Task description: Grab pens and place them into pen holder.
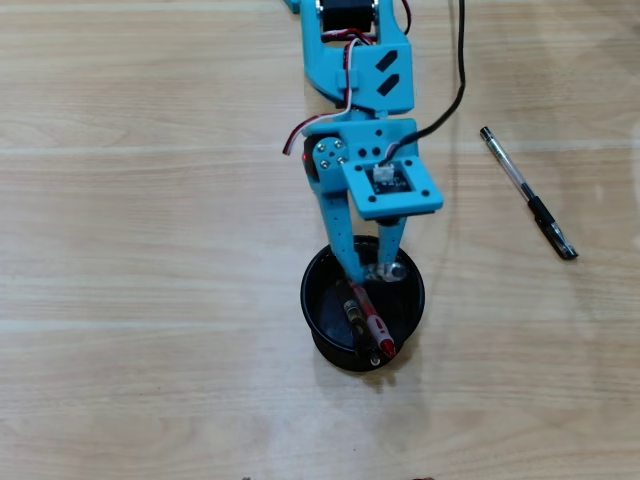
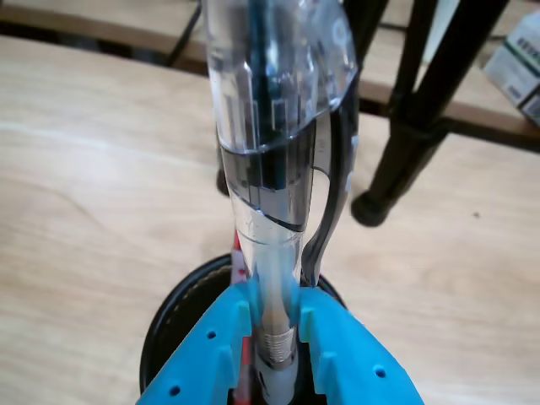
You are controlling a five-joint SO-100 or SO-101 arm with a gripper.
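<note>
overhead view straight down on table, wrist view close along claw [image 2: 274, 325], both share pen holder [image 1: 322, 345]

- The blue arm [image 1: 355, 75] is extended from the far edge of the desk toward its middle, as seen in the overhead view.
- The wrist is pitched only a little down, so that the gripper [image 1: 368, 268] is pointed mostly forward, over the desk surface.
- In the wrist view the gripper [image 2: 272, 325] is seen clamped, its two fingers [image 2: 337, 354] apparently pressed against a clear pen [image 2: 274, 152].

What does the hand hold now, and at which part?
The hand holds a clear pen near its lower, metal-tipped end, above the black pen holder.
</note>
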